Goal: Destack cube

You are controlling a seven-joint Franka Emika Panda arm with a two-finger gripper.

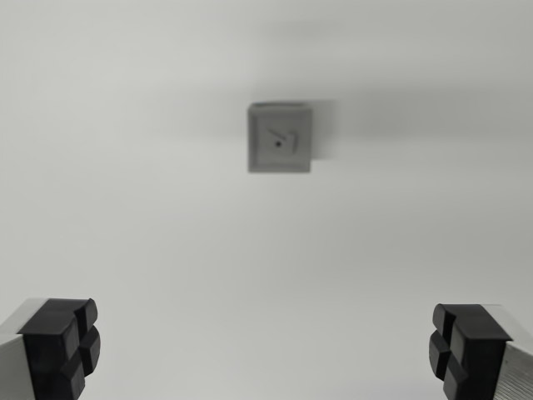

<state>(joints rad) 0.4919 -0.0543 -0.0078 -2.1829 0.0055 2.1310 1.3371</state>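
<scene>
A grey cube [280,137] lies on the pale surface in the upper middle of the wrist view, seen from above and blurred. Its top face carries a small dark dot and a short mark. Whether another cube sits beneath it cannot be told from this angle. My gripper [265,350] hangs well above the surface, at the bottom of the view. Its black fingertips [62,346] stand far apart at the two lower corners with nothing between them. The cube lies beyond the fingers, slightly toward the wrist view's right of the midline.
A plain white surface [166,250] fills the whole view. A soft shadow falls to the wrist view's right of the cube.
</scene>
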